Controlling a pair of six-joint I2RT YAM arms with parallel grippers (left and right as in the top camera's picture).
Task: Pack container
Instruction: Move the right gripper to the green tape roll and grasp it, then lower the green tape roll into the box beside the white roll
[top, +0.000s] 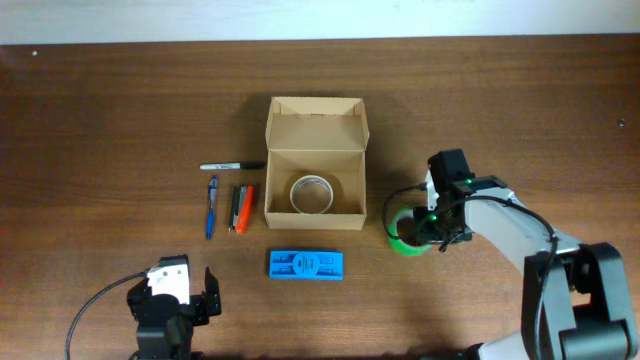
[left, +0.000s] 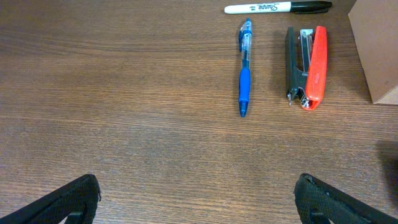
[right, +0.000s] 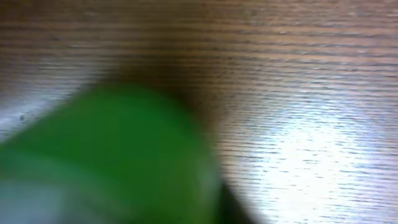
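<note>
Overhead view: the container (top: 315, 128), an open tan cardboard box with its lid flap folded back toward the far edge, sits mid-table (top: 100, 120); a pale tape roll (top: 312, 194) lies inside.
Right gripper (top: 432, 228): jaws together, apparently pinching the wall of the green tape roll (top: 402, 235); its wrist view is a green blur and shows only closeness.
Left gripper (left: 198, 202): fingers wide apart, holding nothing, near the front edge toward the left corner.
Key relation: the container lies just left of the green tape roll, with the opening's long axis running left to right; the right arm is far nearer.
Next move, judged: lift the roll and carry it left over the box's right wall, clearing the rim.
</note>
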